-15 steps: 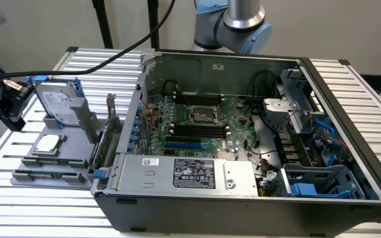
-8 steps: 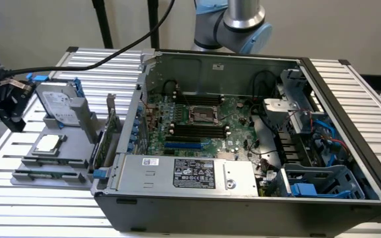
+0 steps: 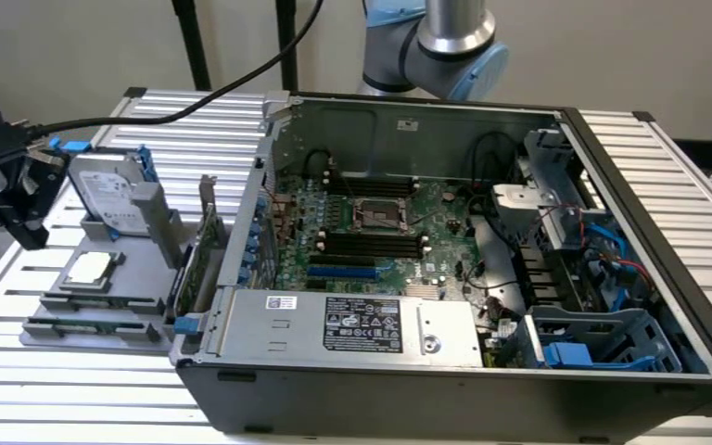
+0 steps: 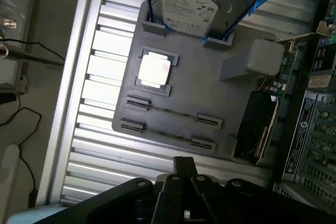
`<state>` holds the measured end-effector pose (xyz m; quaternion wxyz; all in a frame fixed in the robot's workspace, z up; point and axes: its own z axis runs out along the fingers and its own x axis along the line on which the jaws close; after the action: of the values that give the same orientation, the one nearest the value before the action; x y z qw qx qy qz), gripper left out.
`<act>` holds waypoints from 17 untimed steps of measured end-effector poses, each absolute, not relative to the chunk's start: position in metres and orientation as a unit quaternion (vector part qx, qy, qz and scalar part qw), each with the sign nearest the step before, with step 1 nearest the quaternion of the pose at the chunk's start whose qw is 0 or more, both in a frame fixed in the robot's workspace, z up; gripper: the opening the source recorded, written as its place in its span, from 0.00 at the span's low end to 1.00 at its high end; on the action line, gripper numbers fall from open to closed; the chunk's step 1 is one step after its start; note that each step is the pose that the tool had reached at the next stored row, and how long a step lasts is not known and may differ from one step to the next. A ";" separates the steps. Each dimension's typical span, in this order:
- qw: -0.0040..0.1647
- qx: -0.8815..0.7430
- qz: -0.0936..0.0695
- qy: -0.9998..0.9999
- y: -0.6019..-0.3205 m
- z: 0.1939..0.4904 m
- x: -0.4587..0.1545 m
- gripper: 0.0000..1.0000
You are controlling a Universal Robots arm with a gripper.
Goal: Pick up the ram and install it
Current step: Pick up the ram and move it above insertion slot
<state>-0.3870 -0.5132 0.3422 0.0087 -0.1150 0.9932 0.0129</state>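
Observation:
Two ram sticks stand on edge in the clips of a grey holder tray (image 3: 133,278) to the exterior view's left of the open computer case. One ram stick (image 3: 99,301) (image 4: 173,112) is the farther, the other (image 3: 90,326) (image 4: 168,135) lies nearer the table's front. My gripper (image 3: 22,227) (image 4: 184,165) hangs high above the tray's front edge, by the ram sticks. Its fingers are shut with nothing between them, and it is clear of both sticks. The motherboard's black memory slots (image 3: 369,243) lie inside the case.
On the same tray sit a hard drive (image 3: 108,195) (image 4: 191,3) in a blue bracket, a square silver processor (image 3: 89,269) (image 4: 154,70) and a green card with a metal bracket (image 3: 201,250). The case (image 3: 455,389) holds a power supply (image 3: 356,324) and cables. The arm's cables hang over the slatted table.

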 end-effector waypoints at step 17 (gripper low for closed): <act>0.007 -0.266 0.014 0.964 -0.513 0.327 -0.387 0.11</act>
<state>-0.3870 -0.5132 0.3275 0.0066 -0.2665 0.9637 0.0141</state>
